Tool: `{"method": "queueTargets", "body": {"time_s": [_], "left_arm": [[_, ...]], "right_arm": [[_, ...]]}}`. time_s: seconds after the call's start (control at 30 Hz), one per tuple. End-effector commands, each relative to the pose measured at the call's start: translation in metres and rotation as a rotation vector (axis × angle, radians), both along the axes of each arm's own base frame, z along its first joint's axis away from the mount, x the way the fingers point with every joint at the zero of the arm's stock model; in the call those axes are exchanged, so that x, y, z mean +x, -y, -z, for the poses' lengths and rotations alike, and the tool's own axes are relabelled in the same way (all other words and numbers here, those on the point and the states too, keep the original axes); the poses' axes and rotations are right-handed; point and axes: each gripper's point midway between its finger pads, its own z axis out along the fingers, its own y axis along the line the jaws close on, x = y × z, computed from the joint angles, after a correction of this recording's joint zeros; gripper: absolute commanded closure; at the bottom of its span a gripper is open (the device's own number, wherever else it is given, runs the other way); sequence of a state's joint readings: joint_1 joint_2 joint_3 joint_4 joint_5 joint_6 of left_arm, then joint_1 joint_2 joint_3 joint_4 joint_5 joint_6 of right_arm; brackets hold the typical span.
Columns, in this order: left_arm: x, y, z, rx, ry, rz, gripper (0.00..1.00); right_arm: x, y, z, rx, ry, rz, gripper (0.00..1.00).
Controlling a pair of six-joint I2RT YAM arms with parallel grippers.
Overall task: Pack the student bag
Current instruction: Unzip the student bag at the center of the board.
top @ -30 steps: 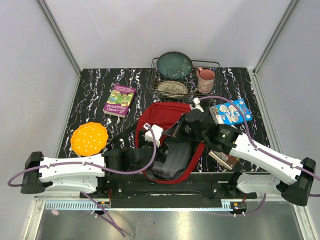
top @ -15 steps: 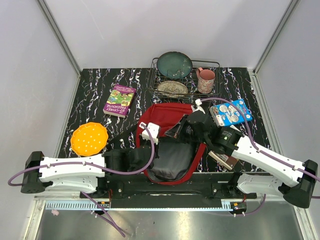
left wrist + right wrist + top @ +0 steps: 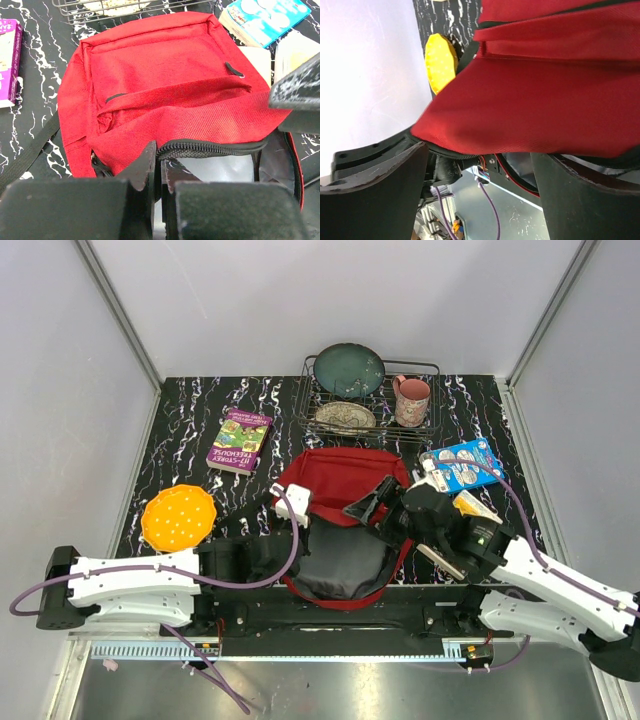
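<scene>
**Top view:** The student bag [image 3: 335, 475] is seen lying at the middle of the near edge of the black marbled table [image 3: 180, 410]. Its mouth is turned toward the arm bases and its grey lining is exposed. The left gripper [image 3: 305, 528] is set at the bag's near-left rim and the right gripper [image 3: 368, 510] at its near-right rim. A purple book [image 3: 240, 440] is placed beyond the bag to the left, a blue box [image 3: 460, 465] just beyond it to the right, and an orange disc [image 3: 178, 517] to its left. All three are presumably waiting to be packed.

**Left wrist view:** The claw is shown pinched together on the black zipper edge [image 3: 210, 148] of the bag's opening. The red flap is held up off the lining, judged a means of keeping the mouth open for loading.

**Right wrist view:** The jaws are seen spread wide, with the bag's red flap between them. Whether the flap is touched cannot be told. Nothing is held, so this arm is judged free to fetch an item.
</scene>
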State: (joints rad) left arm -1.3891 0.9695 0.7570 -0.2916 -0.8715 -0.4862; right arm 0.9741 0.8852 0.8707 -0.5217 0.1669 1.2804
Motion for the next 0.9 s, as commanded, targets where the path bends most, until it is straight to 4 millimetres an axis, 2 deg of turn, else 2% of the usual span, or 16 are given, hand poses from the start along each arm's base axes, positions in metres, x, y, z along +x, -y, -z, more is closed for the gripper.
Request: {"method": "queueTargets", "body": {"time_s": [0.0,0.07,0.1,0.2,0.3,0.33,0.4,0.43,0.53,0.63,0.67,0.7,0.77,0.8,0.83,0.87], "left_arm": [[-0.001,0.007,-0.031,-0.09,0.018,0.024,1.0],[-0.003,0.01,-0.029,-0.077,0.013,0.049,1.0],[-0.004,0.012,-0.03,-0.074,0.011,0.059,1.0],[-0.009,0.018,-0.028,-0.061,-0.002,0.1,1.0],[-0.013,0.019,-0.024,-0.051,-0.017,0.132,1.0],[-0.014,0.019,-0.022,-0.048,-0.022,0.136,1.0],[-0.017,0.016,-0.018,-0.05,-0.038,0.144,1.0],[-0.018,0.015,-0.015,-0.049,-0.043,0.149,1.0],[-0.022,0.013,-0.013,-0.064,-0.06,0.162,1.0],[-0.026,0.014,-0.01,-0.062,-0.074,0.184,1.0],[-0.028,0.015,-0.007,-0.053,-0.082,0.197,1.0],[-0.029,0.016,-0.006,-0.051,-0.086,0.203,1.0],[-0.031,0.017,-0.005,-0.042,-0.093,0.215,0.93],[-0.031,0.017,-0.003,-0.036,-0.096,0.215,0.87],[-0.031,0.018,-0.003,-0.033,-0.097,0.219,0.61],[-0.031,0.018,-0.003,-0.029,-0.097,0.218,0.54]], "right_arm": [[-0.003,0.014,0.028,0.022,-0.093,0.096,0.11],[-0.003,0.011,0.028,0.065,-0.103,0.101,0.11],[-0.004,0.01,0.036,0.075,-0.128,0.108,0.11],[0.0,0.008,0.041,0.106,-0.145,0.141,0.13],[0.007,0.008,0.038,0.119,-0.119,0.169,0.15],[0.008,0.009,0.037,0.12,-0.111,0.174,0.21],[0.013,0.012,0.033,0.124,-0.086,0.2,0.27],[0.015,0.012,0.032,0.122,-0.08,0.207,0.34],[0.021,0.017,0.029,0.12,-0.053,0.241,0.42],[0.026,0.018,0.025,0.123,-0.034,0.26,0.65],[0.028,0.017,0.025,0.113,-0.023,0.255,0.81],[0.029,0.018,0.023,0.114,-0.015,0.257,0.9],[0.031,0.017,0.017,0.108,0.008,0.251,1.0],[0.031,0.016,0.014,0.106,0.018,0.242,1.0],[0.032,0.015,0.012,0.101,0.028,0.237,1.0],[0.032,0.013,0.007,0.095,0.041,0.22,1.0]]}}
